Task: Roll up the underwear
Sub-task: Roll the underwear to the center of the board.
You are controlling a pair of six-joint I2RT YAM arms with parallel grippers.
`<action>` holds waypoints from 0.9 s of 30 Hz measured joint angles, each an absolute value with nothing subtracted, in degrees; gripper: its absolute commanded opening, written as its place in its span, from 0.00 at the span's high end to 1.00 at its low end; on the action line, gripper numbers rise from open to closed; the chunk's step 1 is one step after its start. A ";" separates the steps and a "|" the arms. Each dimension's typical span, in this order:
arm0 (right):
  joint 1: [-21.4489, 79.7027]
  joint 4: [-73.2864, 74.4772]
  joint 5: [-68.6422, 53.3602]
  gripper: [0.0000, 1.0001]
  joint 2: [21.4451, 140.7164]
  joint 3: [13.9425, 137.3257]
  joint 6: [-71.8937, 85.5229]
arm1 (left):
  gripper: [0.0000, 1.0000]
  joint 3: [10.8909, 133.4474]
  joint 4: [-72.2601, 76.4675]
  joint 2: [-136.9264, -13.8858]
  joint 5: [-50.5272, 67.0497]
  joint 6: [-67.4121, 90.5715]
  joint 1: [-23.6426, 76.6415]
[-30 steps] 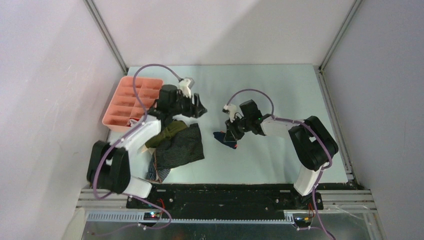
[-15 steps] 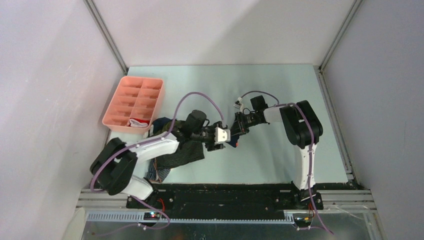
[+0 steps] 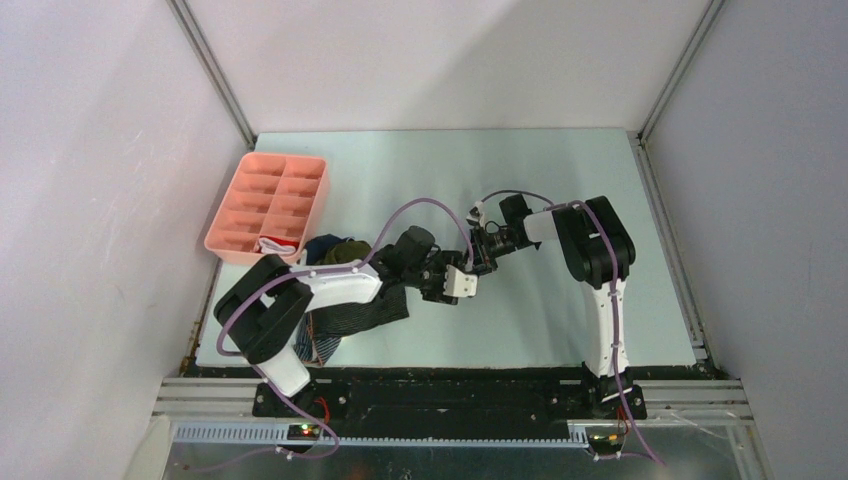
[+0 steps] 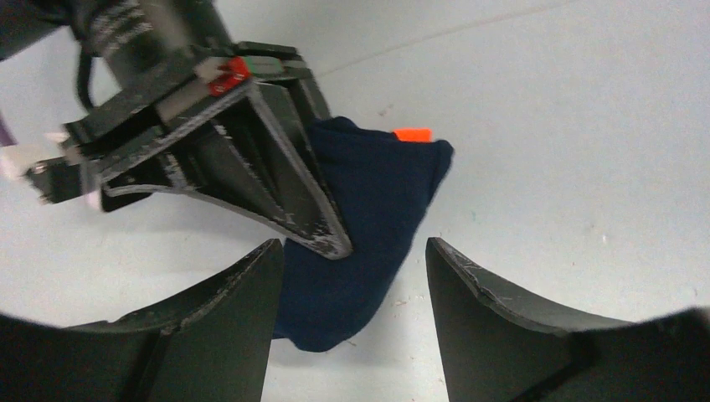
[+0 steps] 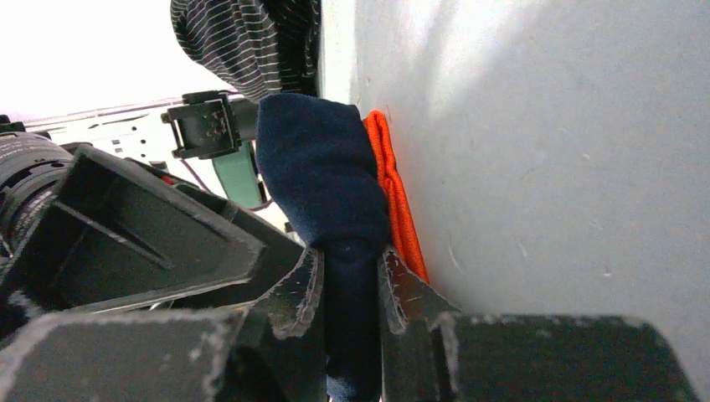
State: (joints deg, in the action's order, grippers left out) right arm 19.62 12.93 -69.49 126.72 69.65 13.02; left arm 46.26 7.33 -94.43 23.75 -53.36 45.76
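Navy underwear [image 4: 373,209] pinched by right gripper [image 5: 350,268] — left gripper [image 4: 352,280] spread wide nearby.

- Top external camera sits high behind the arm bases, facing down toward 12 o'clock over the whole table [image 3: 560,170].
- Left wrist camera faces 3 o'clock, close on the navy underwear [image 4: 368,209].
- Right wrist camera faces 8 o'clock, closer still, sharing that underwear [image 5: 318,167].

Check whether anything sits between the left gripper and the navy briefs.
Yes. The right gripper is shut on the navy briefs, and one of its fingers lies across the cloth's left part in the left wrist view. The left gripper is open, and the cloth's right part shows bare between its fingers.
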 measured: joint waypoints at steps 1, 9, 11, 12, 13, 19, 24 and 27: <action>19.62 13.39 -69.80 1.00 126.96 69.82 12.95 | 0.31 46.52 7.57 -94.17 23.29 -51.72 45.95; 20.62 23.27 -73.14 1.00 130.47 74.06 8.05 | 0.30 40.91 12.88 -88.99 20.62 -41.80 48.14; 20.97 25.28 -73.34 1.00 130.80 74.48 6.76 | 0.30 39.03 13.04 -88.99 20.80 -42.00 48.16; 20.99 25.96 -73.38 1.00 130.96 74.67 6.20 | 0.30 38.22 12.88 -88.99 20.95 -42.15 48.16; 20.99 26.39 -73.38 1.00 131.02 74.78 5.85 | 0.30 37.54 12.75 -89.08 21.12 -42.54 48.16; 21.15 27.92 -73.38 1.00 131.13 75.18 3.95 | 0.29 35.24 18.00 -90.13 19.92 -43.99 48.23; 21.43 29.08 -73.45 1.00 131.13 75.31 2.42 | 0.28 34.17 22.17 -91.50 19.22 -43.88 48.42; 21.50 29.82 -73.45 1.00 131.15 75.53 1.45 | 0.28 34.17 23.94 -92.79 18.52 -43.44 48.60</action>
